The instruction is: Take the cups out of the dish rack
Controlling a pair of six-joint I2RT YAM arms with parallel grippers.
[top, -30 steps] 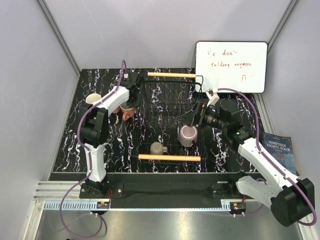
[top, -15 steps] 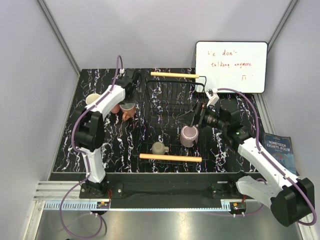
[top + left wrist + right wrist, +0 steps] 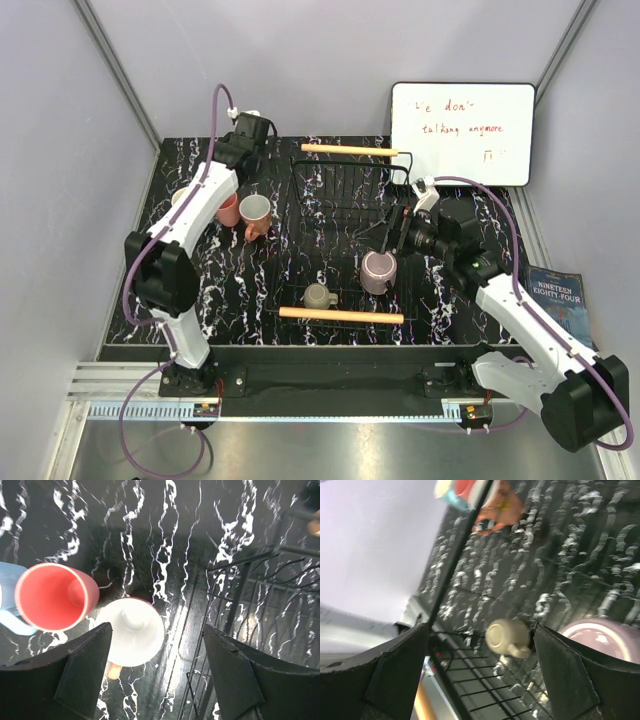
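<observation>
Status: left gripper is spread wide with nothing between the fingers, hanging over the desk off the dish rack's left side. Wrist view: terracotta cup sits directly below the gap, mouth up and pale inside showing, a bit toward the left finger. Pink cup is just outboard of that, past the left finger, also mouth up. It's close against the terracotta one, but I can't tell if they touch. Light blue cup is further out the same way, partly hidden behind the pink. All three are on the desk, outside the rack. Dish rack wire edge runs along the right-finger side.

Right gripper is also wide open and empty, hovering over the rack's right half. Olive-grey cup shows just past the gap in the wrist view. Mauve cup is off toward the right finger, upside down. Both are inside the rack.

Overhead, the mauve cup sits just on the near side of the right gripper, with the olive-grey one further left by the rack's near wooden handle. The far handle is beyond the gripper. Whiteboard stands behind the right arm, and a book lies outboard of it at the desk edge.
</observation>
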